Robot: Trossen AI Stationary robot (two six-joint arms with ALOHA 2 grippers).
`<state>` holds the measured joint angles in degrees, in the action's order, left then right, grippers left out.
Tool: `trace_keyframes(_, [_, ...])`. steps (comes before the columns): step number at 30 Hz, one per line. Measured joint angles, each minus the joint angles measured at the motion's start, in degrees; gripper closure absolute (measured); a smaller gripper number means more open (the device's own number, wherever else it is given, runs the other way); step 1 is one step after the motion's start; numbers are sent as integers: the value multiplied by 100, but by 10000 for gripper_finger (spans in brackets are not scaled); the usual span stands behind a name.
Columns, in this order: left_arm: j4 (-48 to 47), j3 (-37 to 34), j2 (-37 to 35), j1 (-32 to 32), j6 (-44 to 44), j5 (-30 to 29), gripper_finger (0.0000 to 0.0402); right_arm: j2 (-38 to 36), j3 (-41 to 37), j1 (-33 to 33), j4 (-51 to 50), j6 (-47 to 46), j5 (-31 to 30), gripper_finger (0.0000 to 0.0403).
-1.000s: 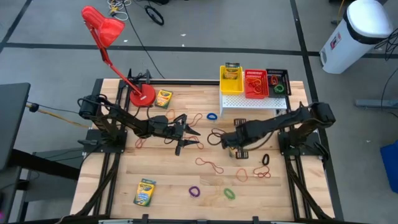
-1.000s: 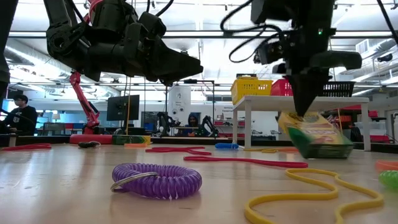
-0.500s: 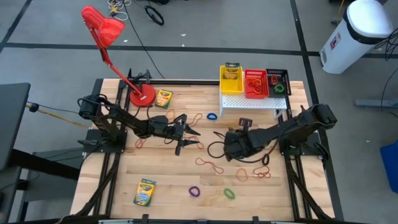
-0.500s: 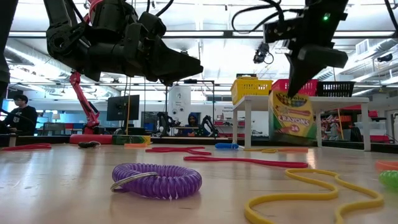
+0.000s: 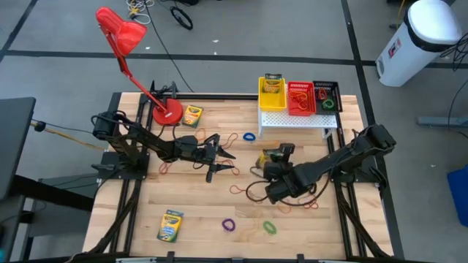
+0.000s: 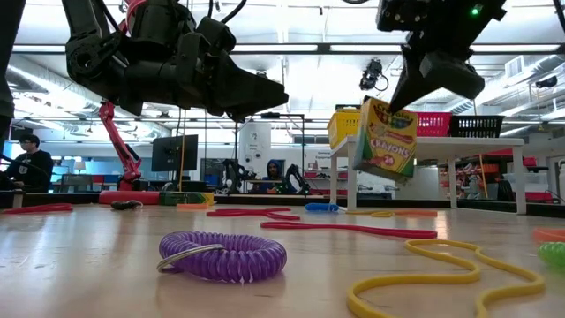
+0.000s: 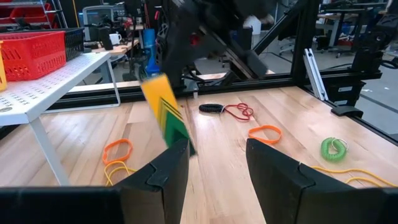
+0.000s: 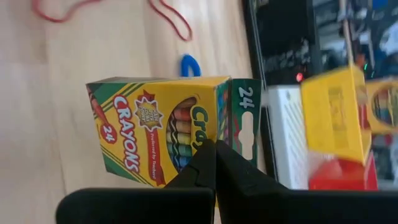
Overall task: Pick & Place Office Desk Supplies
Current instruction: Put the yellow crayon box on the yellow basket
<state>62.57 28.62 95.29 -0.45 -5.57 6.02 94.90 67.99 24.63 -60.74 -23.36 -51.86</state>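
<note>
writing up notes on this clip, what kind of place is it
Most likely a robotics lab or workshop: a wooden table framed by arm mounts, people at monitors behind it, and bare concrete floor around.

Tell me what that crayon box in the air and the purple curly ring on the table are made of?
The yellow-green crayon box, pinched by the right gripper, looks like printed glossy cardboard: flat folded panels, sharp edges. The purple coiled ring seems to be springy plastic, judging by its smooth, shiny coils.
</note>
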Motion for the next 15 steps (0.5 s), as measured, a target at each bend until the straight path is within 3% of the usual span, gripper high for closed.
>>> trace_keyframes(7, [-152, 7, -2, 0, 127, -20, 234, 857, 2, 198, 271, 638, -462, 403])
trace_keyframes(15, [-323, 7, -4, -79, 191, -500, 234, 1511, 2, 262, 391, 731, -962, 403])
